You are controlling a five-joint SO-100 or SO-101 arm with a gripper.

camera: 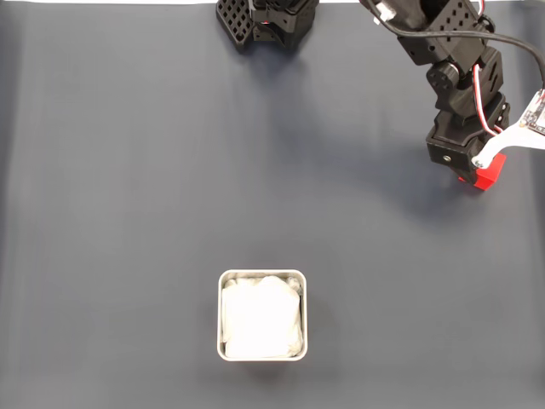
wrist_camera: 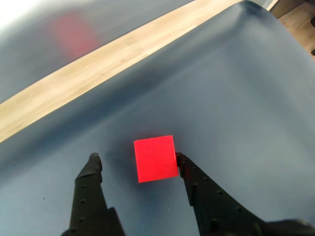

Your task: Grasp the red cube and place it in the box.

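In the wrist view the gripper stands spread around the red cube, one fingertip touching its right side and the other apart, while in the fixed view the cube lies far up-right of the box on the dark mat.

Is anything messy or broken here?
Nothing looks broken or spilled. The red cube sits flat on the dark mat between the open fingers, touching one of them. The box stands upright with its white lining inside.
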